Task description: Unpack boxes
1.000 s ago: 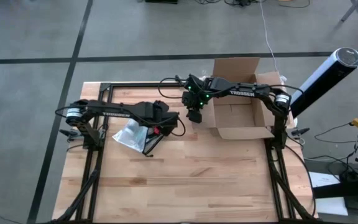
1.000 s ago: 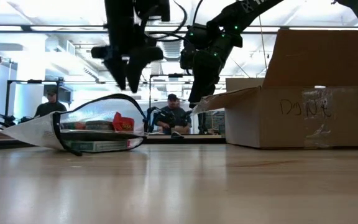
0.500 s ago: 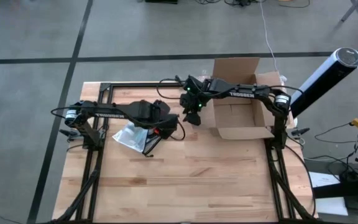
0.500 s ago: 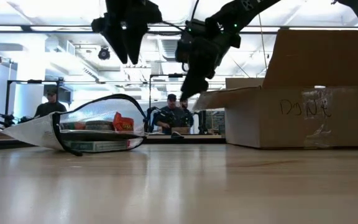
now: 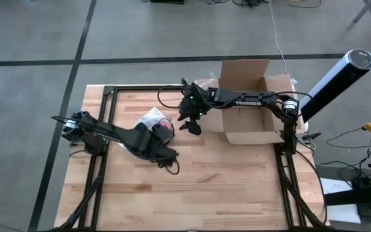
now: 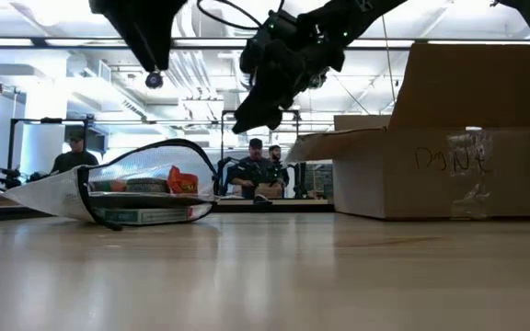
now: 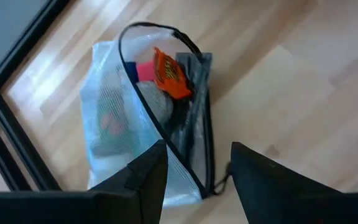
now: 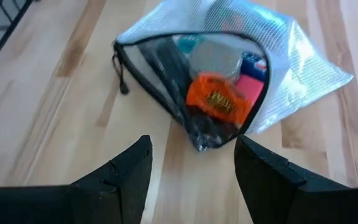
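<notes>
Cardboard box (image 5: 250, 103) is sitting open at the table's (image 5: 224, 187) far right edge. Between the arms, a mesh zip pouch (image 5: 152, 120) is lying gaping, snacks inside. Both the left gripper (image 7: 194, 177) and right gripper (image 8: 191, 168) are hovering over it, fingers parted, empty.

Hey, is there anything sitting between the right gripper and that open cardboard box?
Nothing visible does. The right gripper hangs open in the air just off the cardboard box, near its lowered flap. The mesh pouch lies on the gripper's other side, away from the box.
</notes>
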